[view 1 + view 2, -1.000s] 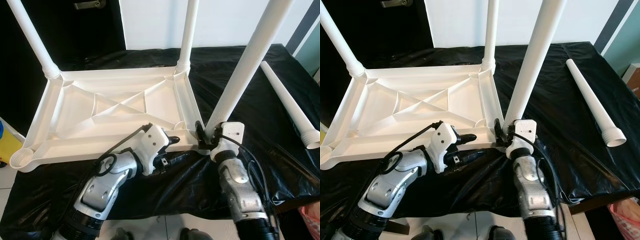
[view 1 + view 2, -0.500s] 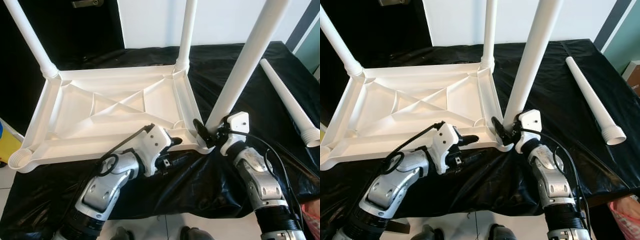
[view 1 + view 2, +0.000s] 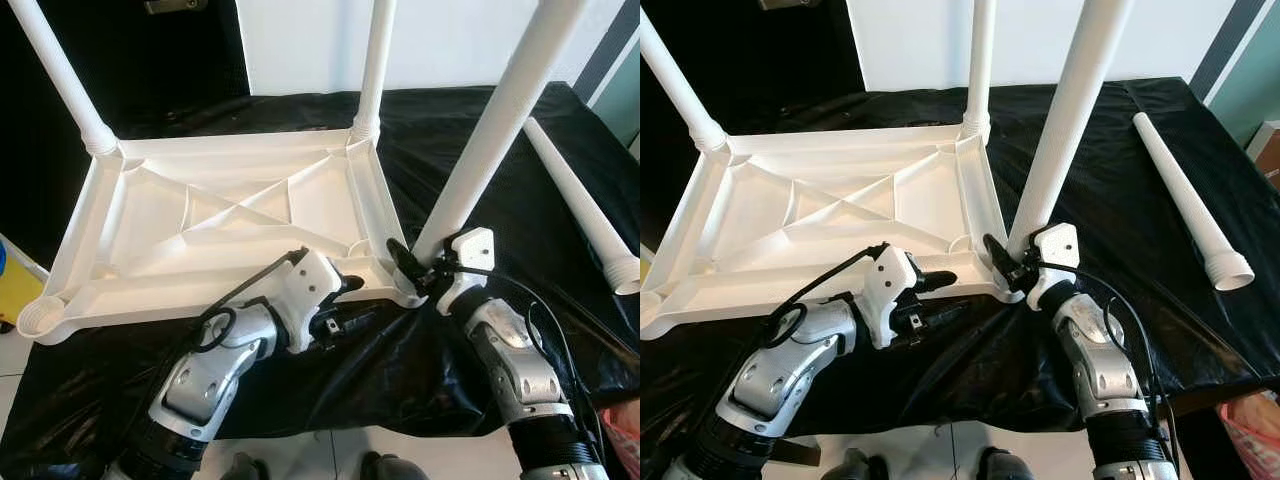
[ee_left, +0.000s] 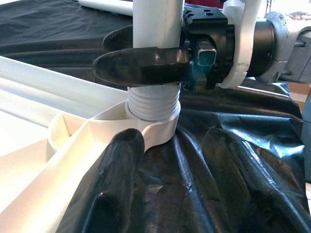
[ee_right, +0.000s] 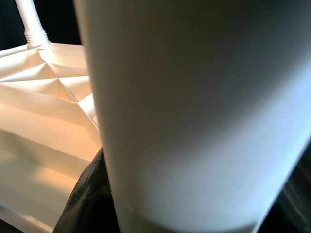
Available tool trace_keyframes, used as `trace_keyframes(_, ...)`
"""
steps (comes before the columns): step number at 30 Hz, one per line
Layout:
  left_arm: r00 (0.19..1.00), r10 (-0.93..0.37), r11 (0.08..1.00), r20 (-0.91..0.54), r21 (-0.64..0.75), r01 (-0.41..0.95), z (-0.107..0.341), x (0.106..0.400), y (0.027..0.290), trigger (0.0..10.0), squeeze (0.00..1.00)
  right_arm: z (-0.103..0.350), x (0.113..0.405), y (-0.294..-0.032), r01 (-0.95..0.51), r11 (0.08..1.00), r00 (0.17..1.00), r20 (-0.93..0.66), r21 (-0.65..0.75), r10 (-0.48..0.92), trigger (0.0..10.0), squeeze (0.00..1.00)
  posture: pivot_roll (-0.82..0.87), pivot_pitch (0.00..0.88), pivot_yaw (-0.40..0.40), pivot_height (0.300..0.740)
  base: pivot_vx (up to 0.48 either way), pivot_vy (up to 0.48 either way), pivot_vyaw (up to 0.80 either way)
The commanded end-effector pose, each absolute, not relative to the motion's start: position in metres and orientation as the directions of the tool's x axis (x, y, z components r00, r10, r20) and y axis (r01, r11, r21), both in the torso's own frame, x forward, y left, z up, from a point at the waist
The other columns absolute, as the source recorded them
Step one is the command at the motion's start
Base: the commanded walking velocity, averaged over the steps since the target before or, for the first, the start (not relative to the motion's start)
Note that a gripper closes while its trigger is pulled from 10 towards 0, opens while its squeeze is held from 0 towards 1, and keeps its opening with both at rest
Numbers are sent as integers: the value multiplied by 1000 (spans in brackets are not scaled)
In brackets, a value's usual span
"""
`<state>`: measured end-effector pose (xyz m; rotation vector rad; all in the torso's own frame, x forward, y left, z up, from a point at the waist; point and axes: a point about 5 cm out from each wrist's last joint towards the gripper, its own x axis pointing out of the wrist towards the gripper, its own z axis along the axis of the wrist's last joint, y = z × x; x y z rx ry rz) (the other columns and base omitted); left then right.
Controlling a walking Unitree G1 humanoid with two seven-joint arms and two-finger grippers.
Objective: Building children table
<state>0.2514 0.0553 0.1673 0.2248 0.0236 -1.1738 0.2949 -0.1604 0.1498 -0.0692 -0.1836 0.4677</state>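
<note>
Right at the near corner, the white tabletop point(image 3: 220, 215) lay upside down on a black-draped table point(image 3: 520, 190), ribs facing up, so its corner sockets opened upward to take legs. Two far legs, the back-left leg point(image 3: 60, 75) and the back-right leg point(image 3: 375, 65), stood in their sockets already. The right claw point(image 3: 408, 268) was clamped around the third leg point(image 3: 490, 130) low down, just above its threaded end, its two black fingers point(image 4: 141, 65) pinching the tube from either side; gripping that low probably gave it the best control for turning or pressing the thread into the near-right socket point(image 4: 153, 131), where the ribbed end sat partly in. The leg leaned slightly rather than standing quite plumb, so seating looked unfinished. The left claw point(image 3: 345, 300) sat beside the tabletop's near edge, jaws spread apart and holding nothing, the near rim lying by one finger — most likely placed there to steady the top against the twisting. The near-left socket point(image 3: 40, 320) was still unfilled, and the spare leg point(image 3: 585, 200) lay flat on the cloth well off to the right, waiting for its turn. By that reckoning the build was a little past halfway.
</note>
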Motion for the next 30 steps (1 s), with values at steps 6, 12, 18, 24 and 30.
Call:
trace_keyframes(6, 395, -909, 371, -133, 172, 913, 169, 249, 55, 10000, 0, 128, 290, -161, -332, 941, 940, 65, -60, 335, 10000, 0, -54, 169, 20, 740, 0, 0, 0)
trace_keyframes(12, 397, -908, 373, -134, 171, 912, 168, 249, 55, 10000, 0, 123, 287, -158, -160, 987, 986, 52, -22, 161, 10000, 0, -51, 160, 18, 740, 0, 0, 0)
trace_keyframes(18, 394, -909, 370, -134, 169, 913, 167, 248, 54, 10000, 0, 116, 278, -149, 66, 998, 997, 34, -5, -66, 10000, 0, -42, 147, 14, 740, 0, 0, 0)
trace_keyframes(24, 391, -910, 368, -136, 167, 915, 167, 246, 54, 10000, 0, 116, 275, -143, 120, 992, 992, 30, 44, -121, 10000, 0, -39, 145, 21, 740, 0, 0, 0)
trace_keyframes(30, 390, -910, 366, -138, 171, 915, 167, 247, 55, 10000, 0, 117, 274, -144, 136, 990, 990, 31, 33, -137, 10000, 0, -32, 148, 18, 740, 0, 0, 0)
